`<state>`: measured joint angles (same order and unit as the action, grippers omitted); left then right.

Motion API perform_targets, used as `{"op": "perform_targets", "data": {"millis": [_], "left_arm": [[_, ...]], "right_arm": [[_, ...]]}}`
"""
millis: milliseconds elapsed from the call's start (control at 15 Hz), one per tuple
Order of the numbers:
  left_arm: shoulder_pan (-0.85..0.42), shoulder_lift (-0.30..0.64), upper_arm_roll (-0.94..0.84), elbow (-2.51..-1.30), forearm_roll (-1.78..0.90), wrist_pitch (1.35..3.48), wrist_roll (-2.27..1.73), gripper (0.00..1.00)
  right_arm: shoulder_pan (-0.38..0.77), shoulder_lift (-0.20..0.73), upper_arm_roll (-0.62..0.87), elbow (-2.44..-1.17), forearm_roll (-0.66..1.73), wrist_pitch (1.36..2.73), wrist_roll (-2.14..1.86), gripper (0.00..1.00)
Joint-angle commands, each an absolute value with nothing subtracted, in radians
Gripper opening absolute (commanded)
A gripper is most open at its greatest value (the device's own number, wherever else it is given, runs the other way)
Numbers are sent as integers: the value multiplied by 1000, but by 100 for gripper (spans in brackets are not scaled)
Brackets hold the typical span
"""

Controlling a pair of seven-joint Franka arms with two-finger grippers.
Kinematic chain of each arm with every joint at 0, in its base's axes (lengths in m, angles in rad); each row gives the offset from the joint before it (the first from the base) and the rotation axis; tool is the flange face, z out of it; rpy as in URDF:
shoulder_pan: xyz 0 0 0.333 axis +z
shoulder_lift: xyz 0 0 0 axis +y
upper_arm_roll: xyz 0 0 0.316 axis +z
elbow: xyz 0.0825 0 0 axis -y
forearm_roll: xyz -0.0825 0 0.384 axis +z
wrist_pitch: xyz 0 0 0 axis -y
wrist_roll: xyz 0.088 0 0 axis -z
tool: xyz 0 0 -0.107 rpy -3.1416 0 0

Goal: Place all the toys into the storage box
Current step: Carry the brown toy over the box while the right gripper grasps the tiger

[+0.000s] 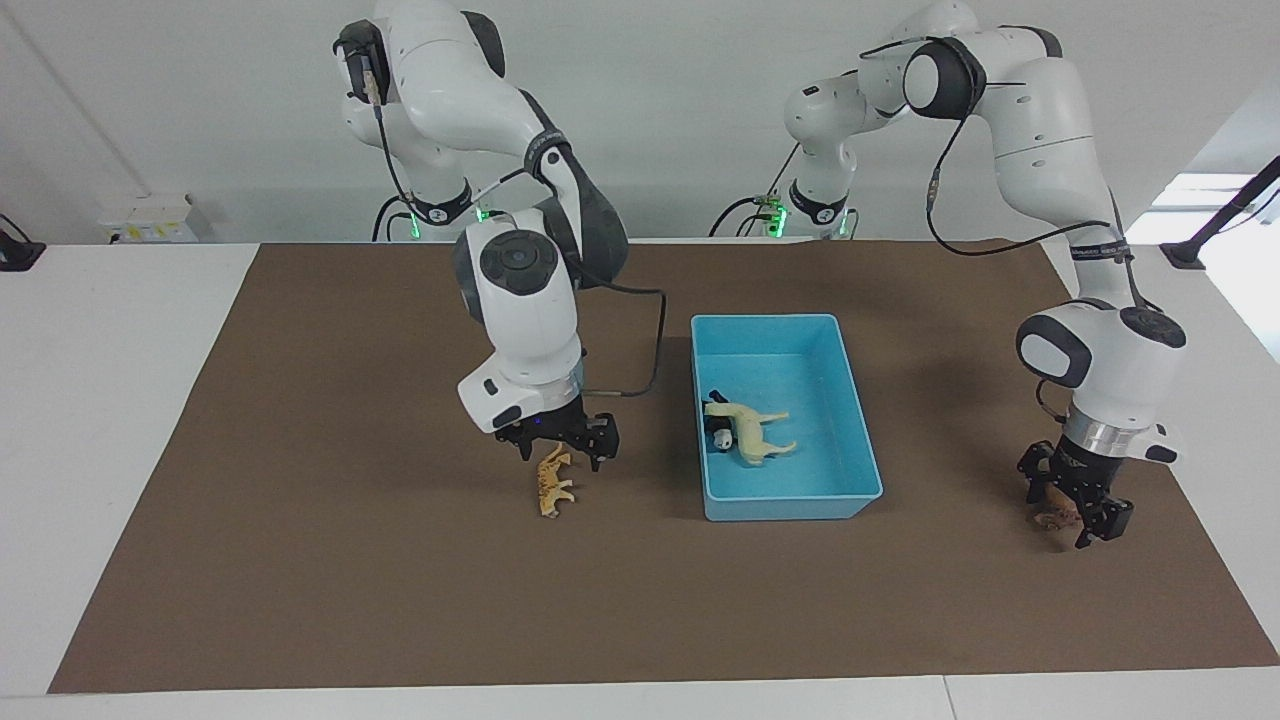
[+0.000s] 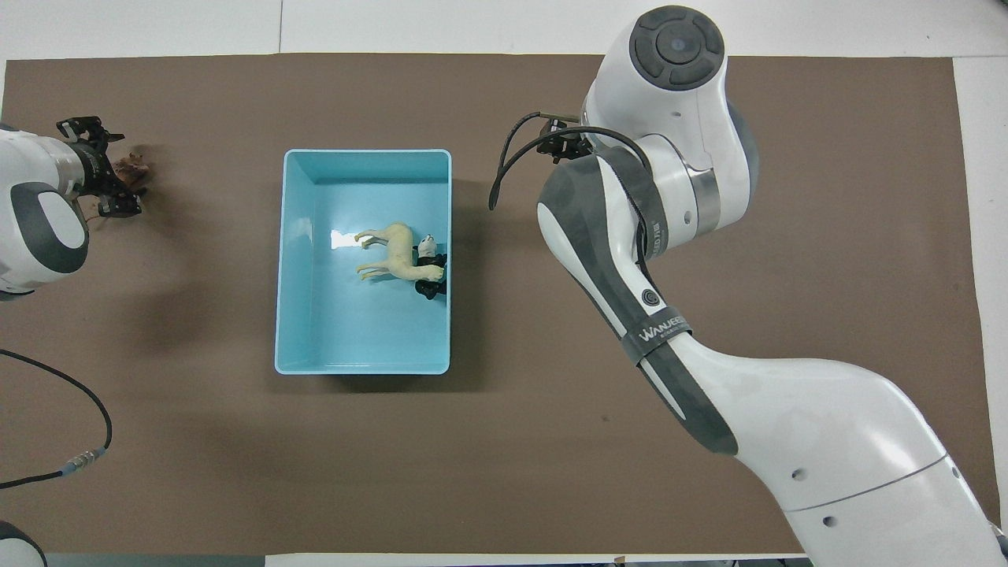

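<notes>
**Operator:** Toys status: report count and location.

**Robot:** Two of four are stowed. The cream-white horse [image 1: 748, 430] and the panda [image 1: 720, 433] lie touching each other inside the storage box [image 1: 860, 415], against the wall on my right arm's side. The striped tiger [image 1: 553, 484] is out on the brown mat [image 1: 300, 450], beside the box toward my right arm's end. The reddish-brown animal [image 1: 1058, 516] is on the mat well apart from the box, toward my left arm's end.

**Operator:** Tool state?

**Robot:** My right gripper [image 1: 562, 455] is well above the tiger, fingers open but not yet around it. My left gripper [image 1: 1072, 510] is down around the reddish-brown animal, fingers apart.

**Operator:** Step in hand?

**Robot:** In my judgement, my left arm is at the grasp stage and my right arm is still reaching down toward the tiger. Next: close each pair of fingers on its figurine, lift clear of the mat, carry over the box wall, release inside.

**Operator:** View differences?

**Robot:** The facing view shows the tiger and my right gripper's fingers. In the overhead view my right arm's wrist covers both. The overhead view shows the reddish-brown animal more plainly between my left fingers [image 2: 79, 124].
</notes>
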<state>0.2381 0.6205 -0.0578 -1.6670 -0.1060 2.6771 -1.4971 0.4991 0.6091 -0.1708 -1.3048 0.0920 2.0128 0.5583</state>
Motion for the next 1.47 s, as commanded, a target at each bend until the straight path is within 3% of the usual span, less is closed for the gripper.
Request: {"op": "perform_targets", "data": {"millis": [0,133,200,333,467,600,800,867,933,1000,1267,1400], "left_arm": [[235,646,-51,-1647,-95,2697,-1503,44],[236,644,-51,-1647,-95,2683,-1502,21],[235,643,-51,-1643,-94,2672,-1502,16],[233,640,-51,-1611,-39,2573,-1503,15],[218,621,-57,-1502,-8,2370,-1509,15],[181,537,-64,-1459,-11,2167,-1511,15],[53,369,-66,-1502,-14,1961,-1509,15],[10,336,-66,-1503,-17,1898,-1514,15],[-41,312,-69,-1503,-20,1847,-1537,15],[-111,298,-72,-1520,-23,1820,-1557,15],[-276,226,-72,-1721,-23,2010,-1718,17],[-304,193,-74,-1836,-23,2165,-1810,20]], "right_arm": [[482,563,-169,-1480,101,2140,529,100],[488,577,-169,-1485,112,2151,544,100],[485,581,-169,-1485,112,2160,557,100],[489,600,-167,-1537,112,2235,561,100],[500,598,-169,-1586,112,2301,566,100],[500,600,-167,-1601,110,2318,565,100],[500,598,-167,-1615,110,2329,563,100],[502,595,-169,-1626,110,2345,563,90],[502,592,-167,-1646,109,2374,563,41],[503,589,-167,-1666,109,2397,563,1],[517,589,-169,-1661,97,2393,560,0],[518,588,-170,-1608,94,2314,560,0]]}}
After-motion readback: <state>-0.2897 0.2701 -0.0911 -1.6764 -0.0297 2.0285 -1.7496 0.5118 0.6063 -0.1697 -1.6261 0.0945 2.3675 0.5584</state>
